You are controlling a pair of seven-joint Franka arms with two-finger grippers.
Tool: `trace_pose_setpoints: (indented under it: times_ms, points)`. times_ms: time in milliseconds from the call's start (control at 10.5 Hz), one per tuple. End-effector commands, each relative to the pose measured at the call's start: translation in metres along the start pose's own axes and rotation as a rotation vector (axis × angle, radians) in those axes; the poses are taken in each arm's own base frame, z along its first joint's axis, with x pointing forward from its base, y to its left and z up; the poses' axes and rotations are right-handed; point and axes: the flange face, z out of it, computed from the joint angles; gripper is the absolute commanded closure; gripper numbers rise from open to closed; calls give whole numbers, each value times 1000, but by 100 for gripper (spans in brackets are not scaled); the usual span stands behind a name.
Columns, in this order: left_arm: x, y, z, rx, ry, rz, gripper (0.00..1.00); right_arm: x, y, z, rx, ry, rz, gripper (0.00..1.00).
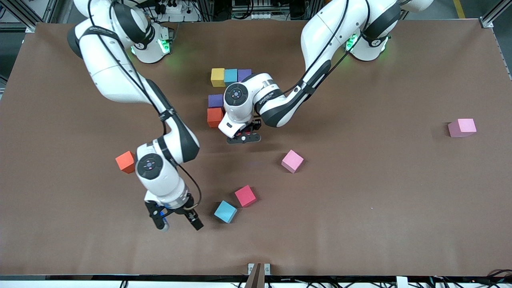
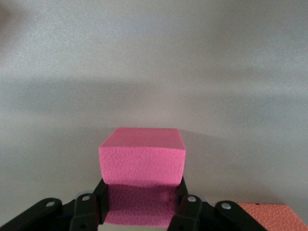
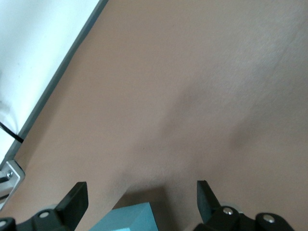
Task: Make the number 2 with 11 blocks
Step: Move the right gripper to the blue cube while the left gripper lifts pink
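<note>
Five blocks sit grouped mid-table: a row of yellow, light blue and purple, then a purple block and an orange-red block in a column nearer the camera. My left gripper is low beside the orange-red block, shut on a pink block. My right gripper stands open over the table next to a loose light blue block, which lies just short of its fingers.
Loose blocks lie about: a red one beside the loose light blue one, a pink one mid-table, an orange one by the right arm's wrist, and a pink one toward the left arm's end. The table's front edge is near the right gripper.
</note>
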Motion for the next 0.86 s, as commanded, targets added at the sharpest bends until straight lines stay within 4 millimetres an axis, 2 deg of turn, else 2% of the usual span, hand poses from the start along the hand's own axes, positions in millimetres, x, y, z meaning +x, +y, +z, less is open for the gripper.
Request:
trace_pose_setpoints:
  times_ms: [0,95,190,476,761]
  points:
    - [-16,-6,-1,32,-19,3,100,-5,-13,-4,38,23,10,0]
    - [-20,-10,-3,43,-19,10,100,-21,-14,6,48,21,-9,0]
    - [-23,-16,-6,53,-19,16,100,-20,-16,4,55,30,-4,0]
    - [-37,-30,-33,49,-16,41,100,-45,-21,5,33,73,-55,0]
    - [-66,-62,-64,38,-36,112,100,-67,-14,30,-10,150,-129,0]
